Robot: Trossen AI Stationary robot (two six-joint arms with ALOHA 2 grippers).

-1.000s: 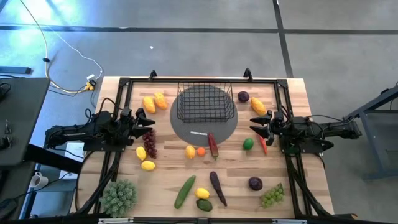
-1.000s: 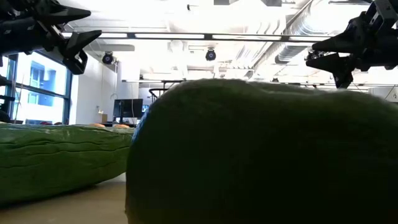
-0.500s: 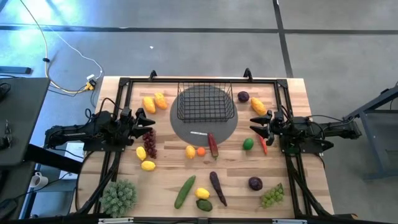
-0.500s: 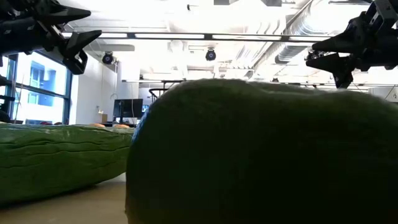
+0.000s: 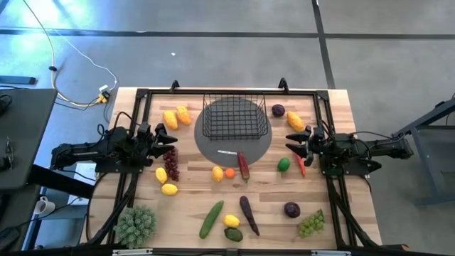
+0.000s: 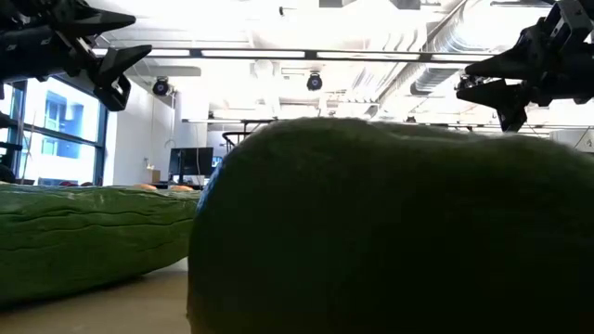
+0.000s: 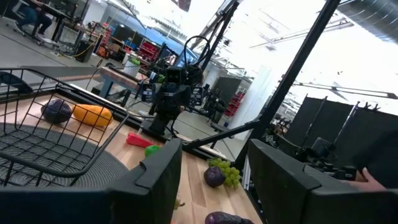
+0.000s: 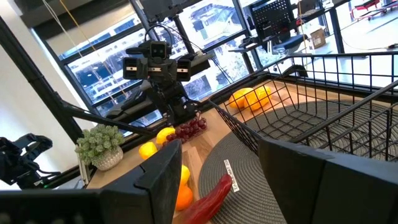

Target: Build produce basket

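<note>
Left pincer [image 5: 162, 136] open | right pincer [image 5: 297, 142] open | low view blocked by green produce [image 6: 390, 232] | basket [image 5: 235, 117] empty

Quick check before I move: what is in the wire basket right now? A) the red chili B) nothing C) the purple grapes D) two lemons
B: in the high view the basket shows only bare mesh over the grey disc, and all the produce lies outside it, such as the red chili on the disc's rim.

Open board lies between the basket [image 5: 236, 118] on its grey mat [image 5: 213, 146] and both grippers; purple grapes [image 5: 170, 162] and red chili [image 5: 301, 166] crowd the sides.
</note>
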